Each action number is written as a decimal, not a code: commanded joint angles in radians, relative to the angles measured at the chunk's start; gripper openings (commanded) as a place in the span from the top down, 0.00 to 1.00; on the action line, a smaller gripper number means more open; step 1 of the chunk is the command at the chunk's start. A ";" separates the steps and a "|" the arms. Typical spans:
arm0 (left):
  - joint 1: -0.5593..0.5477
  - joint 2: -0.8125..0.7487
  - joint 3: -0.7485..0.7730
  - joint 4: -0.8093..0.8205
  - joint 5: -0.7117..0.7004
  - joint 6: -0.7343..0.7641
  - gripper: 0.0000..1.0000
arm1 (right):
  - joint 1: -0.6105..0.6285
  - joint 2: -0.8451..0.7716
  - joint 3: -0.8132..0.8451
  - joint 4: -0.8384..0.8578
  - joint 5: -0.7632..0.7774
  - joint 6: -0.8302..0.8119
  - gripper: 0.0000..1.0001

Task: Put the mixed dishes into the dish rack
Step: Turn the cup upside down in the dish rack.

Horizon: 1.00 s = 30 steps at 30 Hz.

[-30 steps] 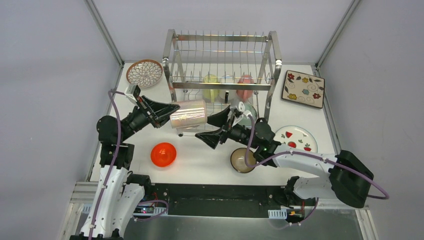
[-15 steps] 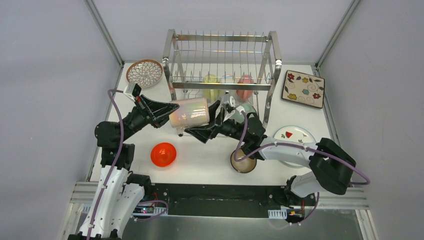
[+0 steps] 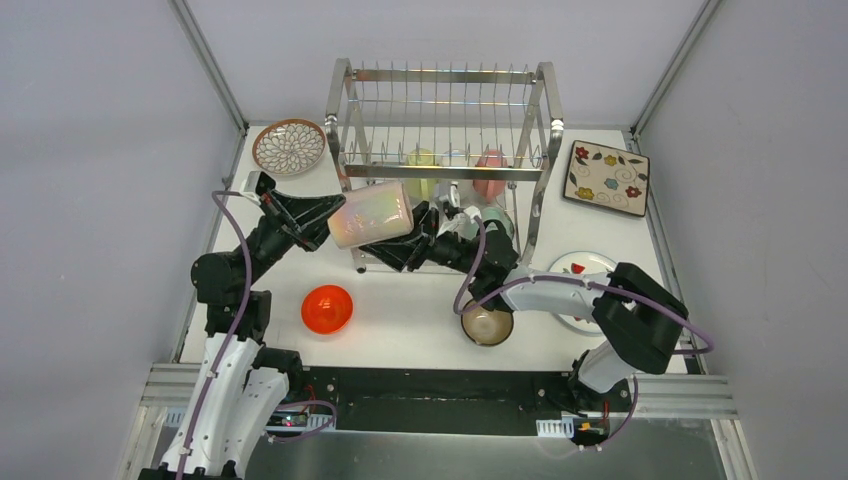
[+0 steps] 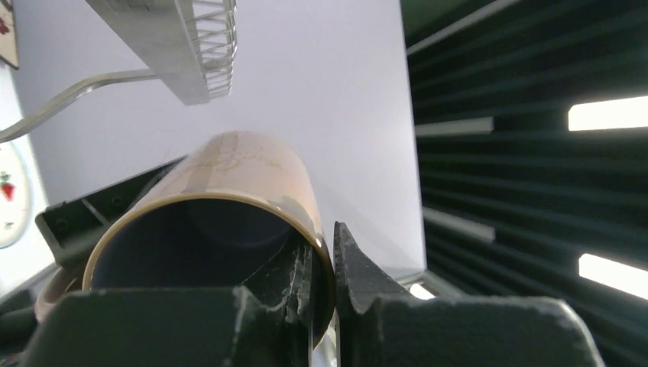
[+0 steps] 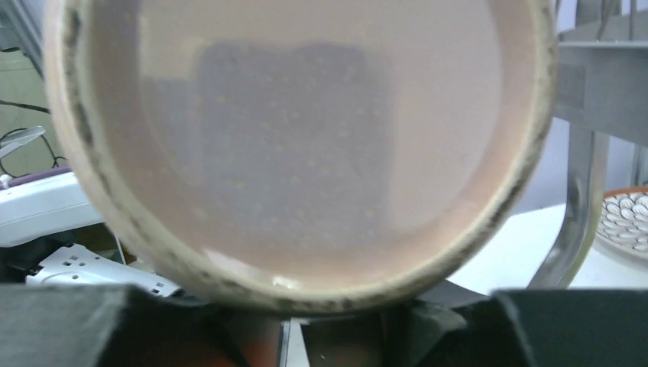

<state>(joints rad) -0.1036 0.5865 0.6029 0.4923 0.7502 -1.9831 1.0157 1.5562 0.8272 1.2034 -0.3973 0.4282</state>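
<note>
While the top view looks down, the left gripper [image 3: 322, 215] pinches the mug [image 3: 372, 218] by its rim, holding it on its side just in front of the rack's [image 3: 445, 100] lower tier. The right gripper [image 3: 405, 238] sits at the mug's base, jaws apart. From the left wrist, one finger [image 4: 359, 267] lies outside the rim and the other inside, pressed on the wall. From the right wrist, the mug's base [image 5: 298, 145] fills the frame above spread fingers [image 5: 99, 325]; whether they touch it I cannot tell.
</note>
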 commanded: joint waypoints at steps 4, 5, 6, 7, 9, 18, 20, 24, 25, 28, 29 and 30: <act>-0.017 -0.014 -0.035 0.123 -0.022 -0.013 1.00 | 0.038 0.033 0.048 0.175 -0.036 0.112 0.92; -0.016 -0.015 -0.039 0.125 -0.025 -0.013 1.00 | 0.038 0.030 0.045 0.176 -0.035 0.110 0.98; -0.016 -0.015 -0.041 0.126 -0.029 -0.013 1.00 | 0.037 0.023 0.041 0.176 -0.034 0.108 1.00; -0.017 -0.015 -0.043 0.125 -0.031 -0.011 1.00 | 0.038 0.019 0.036 0.176 -0.030 0.107 1.00; -0.016 -0.013 -0.045 0.119 -0.032 -0.002 0.91 | 0.038 0.009 0.028 0.174 -0.019 0.105 1.00; -0.016 -0.027 -0.061 0.060 -0.029 0.052 0.57 | 0.037 -0.024 -0.020 0.168 0.061 0.126 1.00; -0.016 -0.029 -0.061 0.037 -0.028 0.071 0.53 | 0.037 -0.034 -0.036 0.167 0.082 0.128 1.00; -0.016 -0.036 -0.062 -0.020 -0.025 0.103 0.44 | 0.031 -0.060 -0.074 0.166 0.129 0.129 1.00; -0.016 -0.039 -0.061 -0.036 -0.023 0.113 0.42 | 0.028 -0.066 -0.082 0.166 0.139 0.129 1.00; -0.016 -0.047 -0.061 -0.087 -0.022 0.148 0.37 | 0.024 -0.084 -0.104 0.163 0.162 0.130 1.00; -0.016 -0.050 -0.061 -0.104 -0.020 0.155 0.36 | 0.022 -0.089 -0.111 0.161 0.169 0.131 1.00; -0.016 -0.051 -0.060 -0.121 -0.019 0.166 0.34 | 0.021 -0.094 -0.118 0.159 0.181 0.131 1.00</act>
<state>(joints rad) -0.1123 0.5606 0.5400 0.4145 0.7155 -1.8812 1.0496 1.5486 0.7052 1.2385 -0.3035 0.5522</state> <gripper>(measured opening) 0.636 0.259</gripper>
